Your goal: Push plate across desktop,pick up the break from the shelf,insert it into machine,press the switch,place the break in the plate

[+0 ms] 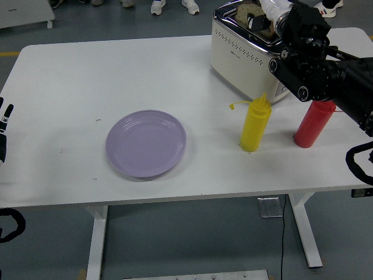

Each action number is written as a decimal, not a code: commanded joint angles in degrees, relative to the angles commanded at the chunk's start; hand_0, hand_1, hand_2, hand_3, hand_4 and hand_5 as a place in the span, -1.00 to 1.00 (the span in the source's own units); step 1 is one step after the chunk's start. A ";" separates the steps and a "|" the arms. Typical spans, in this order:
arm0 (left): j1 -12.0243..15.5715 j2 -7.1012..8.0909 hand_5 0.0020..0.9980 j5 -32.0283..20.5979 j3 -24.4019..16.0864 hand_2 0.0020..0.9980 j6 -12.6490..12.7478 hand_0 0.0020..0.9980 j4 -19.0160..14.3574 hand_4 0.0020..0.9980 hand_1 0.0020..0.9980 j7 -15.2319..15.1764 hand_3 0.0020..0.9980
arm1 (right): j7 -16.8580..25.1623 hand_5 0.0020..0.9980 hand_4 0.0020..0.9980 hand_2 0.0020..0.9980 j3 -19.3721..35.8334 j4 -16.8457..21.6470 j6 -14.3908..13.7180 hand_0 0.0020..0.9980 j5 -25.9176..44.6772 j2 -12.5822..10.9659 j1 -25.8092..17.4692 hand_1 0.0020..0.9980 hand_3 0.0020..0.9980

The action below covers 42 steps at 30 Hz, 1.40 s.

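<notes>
while the right hand (265,14) reaches over the toaster (247,49) at the bench's far right corner, its fingers sit at the bread (247,10) in the top slot; whether they grip the slice i cannot tell, since the wrist hides them. the bread stands partly out of the slot, so i judge the step to be either seating it or lifting it out. the plate (145,143) lies flat toward the near edge, well apart from the toaster, likely set there to receive the slice. a yellow bottle (254,125) and red bottle (313,123) stand upright just in front of the toaster, under the arm's path, and could be knocked. the left hand (4,128) rests at the left edge, fingers loosely spread.
</notes>
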 joint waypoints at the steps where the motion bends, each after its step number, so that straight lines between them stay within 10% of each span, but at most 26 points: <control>1: 0.04 0.01 1.00 0.00 0.01 0.84 0.00 0.63 0.00 0.29 0.72 0.00 0.69 | -0.14 -0.76 -0.17 -0.14 0.34 0.34 -0.22 -0.58 -0.49 -0.21 -0.01 -0.30 0.04; 25: 0.42 0.35 1.00 -0.05 -0.52 0.84 0.07 0.63 -0.11 0.30 0.72 -0.10 0.69 | -3.76 -0.75 -0.64 -0.22 17.95 29.37 -9.15 -0.53 -11.41 -12.25 -2.68 -0.37 -0.03; 42: 0.48 0.19 1.00 -0.10 -1.09 0.84 0.25 0.63 0.11 0.30 0.71 -0.14 0.68 | -3.83 -0.75 -0.66 -0.23 3.14 53.64 5.05 -0.52 11.89 -15.41 -3.09 -0.38 -0.03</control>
